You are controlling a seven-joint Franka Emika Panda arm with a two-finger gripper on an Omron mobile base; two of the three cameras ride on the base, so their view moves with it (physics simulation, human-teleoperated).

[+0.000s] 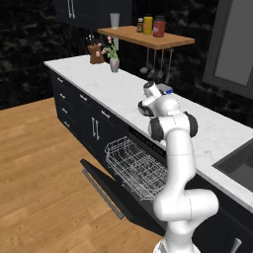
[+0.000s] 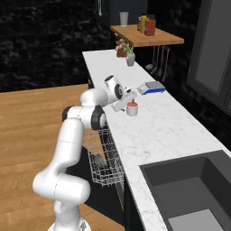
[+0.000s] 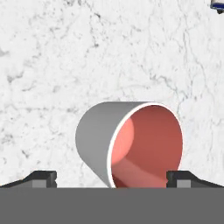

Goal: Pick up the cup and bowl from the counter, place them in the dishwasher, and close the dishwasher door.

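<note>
The cup (image 2: pixel 132 108), white outside and red inside, stands on the white marble counter (image 2: pixel 162 131). In the hand view the cup (image 3: pixel 131 142) sits just ahead of my gripper (image 3: pixel 111 178), its near side between the two spread fingertips (image 3: pixel 43 177). My gripper (image 2: pixel 127 104) is open and holds nothing. Below the counter the dishwasher door (image 1: pixel 106 190) lies folded down, and the white wire rack (image 1: pixel 136 165) is pulled out over it. A small grey round thing (image 2: pixel 98 161) that looks like the bowl rests in the rack.
A flat blue and white object (image 2: pixel 151 88) lies on the counter behind the cup. Farther back stand a flower vase (image 2: pixel 130 58) and a wooden shelf (image 2: pixel 149 37) with jars. The sink (image 2: pixel 189 189) is at the near right. Black drawers (image 1: pixel 74 106) line the left.
</note>
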